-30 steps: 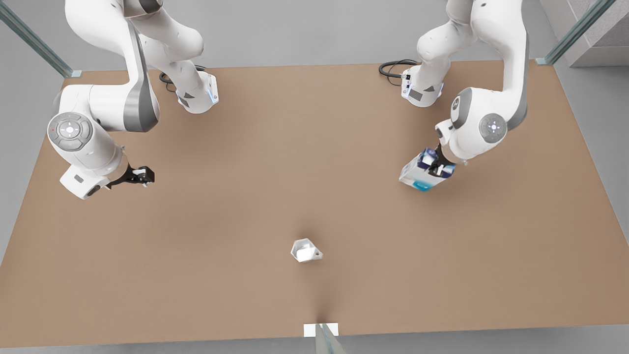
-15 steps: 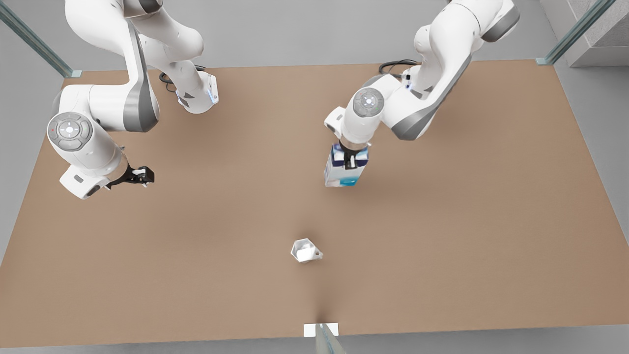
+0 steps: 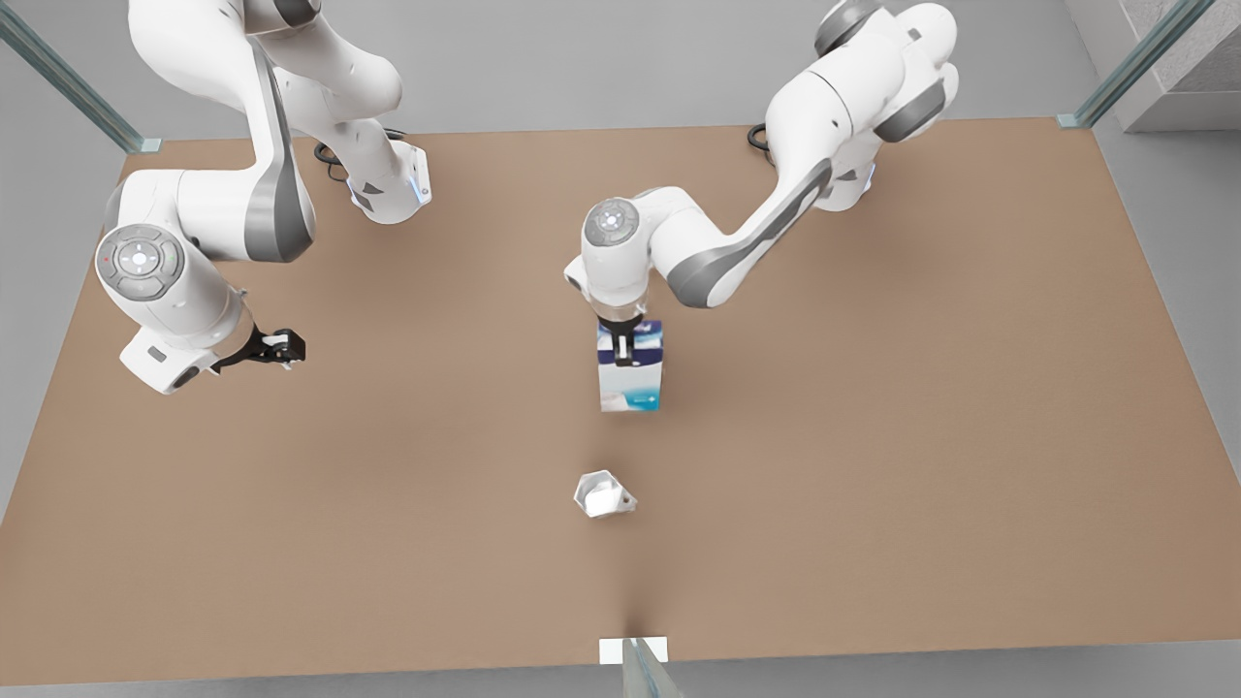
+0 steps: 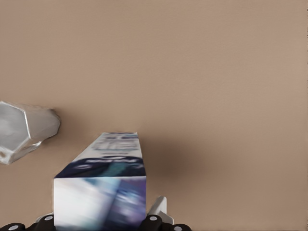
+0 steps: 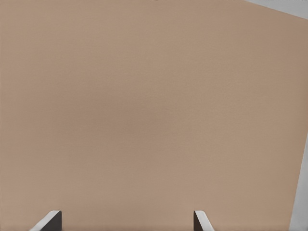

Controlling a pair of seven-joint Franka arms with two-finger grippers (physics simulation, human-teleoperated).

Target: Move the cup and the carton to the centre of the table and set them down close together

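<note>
While pinching carton (image 3: 630,370) mid-surface (image 3: 873,465), left pincer (image 3: 623,351) near cup (image 3: 603,493); right pincer (image 3: 281,345) spread, waiting far left. Risk: lowering crooked, tipping carton onto cup.

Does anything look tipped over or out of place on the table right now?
Nothing stands out. The left gripper holds the carton upright near the cup, also upright; the right gripper waits open.

Showing on inspection: one worktop (image 3: 873,485) carrying one cup (image 3: 603,494) and one carton (image 3: 630,373); two arms working, each bearing one tool, left tool (image 3: 623,354), right tool (image 3: 281,346).
</note>
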